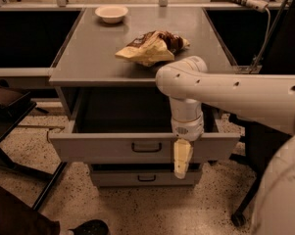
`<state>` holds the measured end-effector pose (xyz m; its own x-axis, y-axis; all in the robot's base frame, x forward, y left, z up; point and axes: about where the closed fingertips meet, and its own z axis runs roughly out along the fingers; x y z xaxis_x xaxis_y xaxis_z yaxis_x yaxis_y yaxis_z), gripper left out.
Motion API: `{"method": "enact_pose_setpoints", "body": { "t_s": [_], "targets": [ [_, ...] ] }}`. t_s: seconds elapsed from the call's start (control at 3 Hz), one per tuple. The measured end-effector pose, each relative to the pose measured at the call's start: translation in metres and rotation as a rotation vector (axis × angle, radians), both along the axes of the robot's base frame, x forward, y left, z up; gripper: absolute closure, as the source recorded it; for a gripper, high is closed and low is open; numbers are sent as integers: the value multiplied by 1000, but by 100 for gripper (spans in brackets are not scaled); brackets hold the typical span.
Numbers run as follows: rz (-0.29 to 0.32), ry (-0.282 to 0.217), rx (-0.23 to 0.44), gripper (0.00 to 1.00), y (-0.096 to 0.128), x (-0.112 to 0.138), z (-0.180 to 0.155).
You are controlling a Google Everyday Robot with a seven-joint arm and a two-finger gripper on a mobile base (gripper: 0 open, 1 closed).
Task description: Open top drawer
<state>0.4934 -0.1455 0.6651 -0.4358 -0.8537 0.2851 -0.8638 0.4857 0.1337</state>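
Note:
The top drawer (98, 147) stands pulled out from under the grey table, its wide flat front facing me with a small black bar handle (146, 147) at its middle. Its inside is dark and shadowed. My gripper (182, 164) hangs straight down from the white arm in front of the drawer's front panel, just right of the handle, its cream fingers (182, 156) pointing at the floor and not touching the handle.
A narrower drawer front (112, 178) with a like handle sits below. On the table top (88, 53) lie a crumpled snack bag (152, 47) and a white bowl (111, 13). A dark chair (5, 102) stands at the left; a shoe (88, 227) shows at the bottom.

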Motion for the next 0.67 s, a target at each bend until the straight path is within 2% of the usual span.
{"method": "enact_pose_setpoints", "body": {
  "t_s": [0.33, 0.67],
  "targets": [
    [-31, 18, -9, 0, -6, -21, 6],
    [-70, 64, -12, 0, -11, -50, 3]
  ]
}}
